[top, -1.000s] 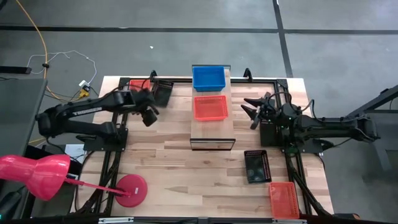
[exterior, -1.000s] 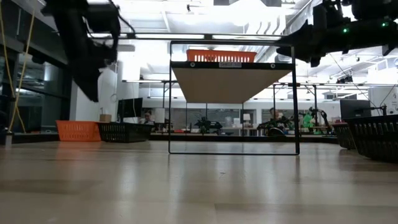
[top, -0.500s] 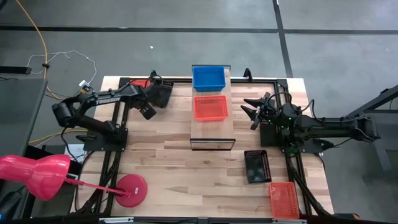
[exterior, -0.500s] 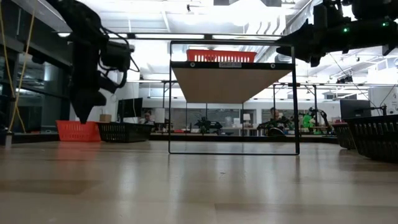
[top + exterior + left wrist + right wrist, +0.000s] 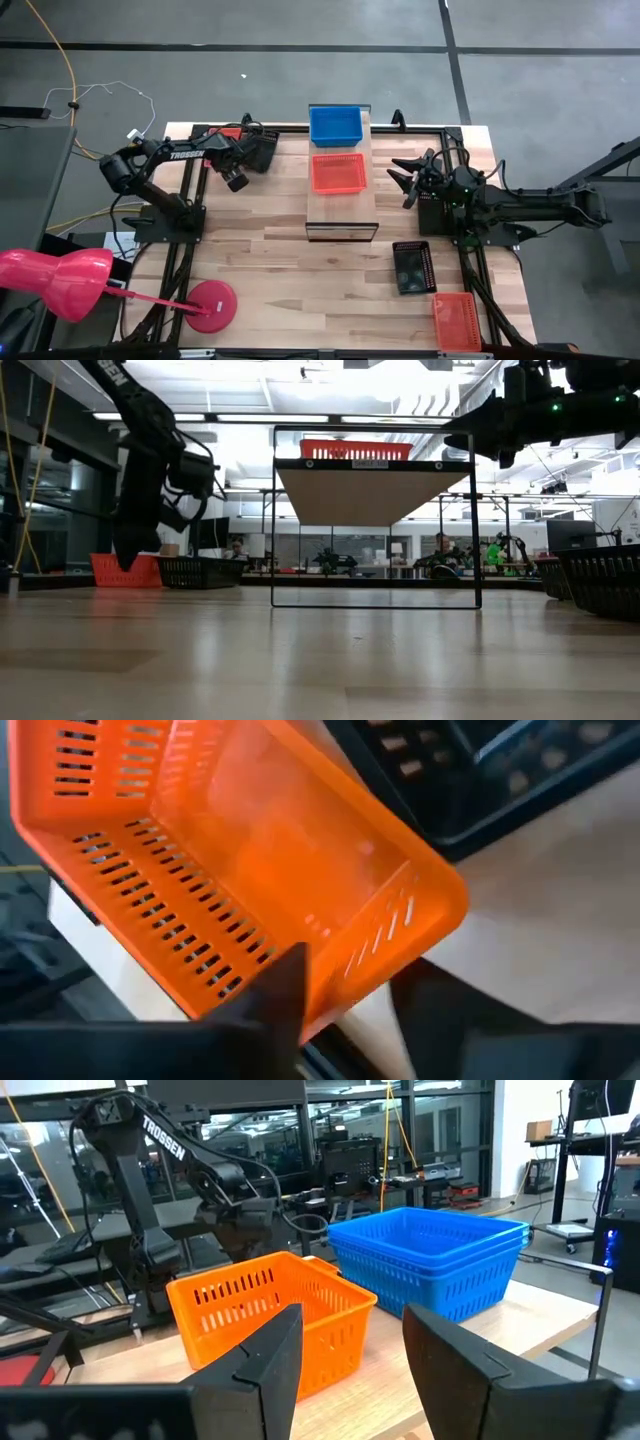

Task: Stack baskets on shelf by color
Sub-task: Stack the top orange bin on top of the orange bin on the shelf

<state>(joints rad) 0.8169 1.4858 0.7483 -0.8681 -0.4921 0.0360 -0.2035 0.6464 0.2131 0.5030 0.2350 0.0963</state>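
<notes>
On shelf [image 5: 341,215], two blue baskets [image 5: 335,124], one orange basket [image 5: 338,172]

We see a wooden surface [image 5: 270,260] made of light planks. Around it is a gray floor [image 5: 560,80] with dark lines. A yellow cable [image 5: 62,60] runs over the floor. A pink lamp [image 5: 70,280] stands on the surface's corner. Far behind are big windows [image 5: 30,510], bright ceiling lights [image 5: 400,375], and desks [image 5: 400,565] with screens.

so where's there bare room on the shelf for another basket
The near end of the shelf is bare, in front of the red-orange basket. The far end is taken by the blue baskets.
</notes>
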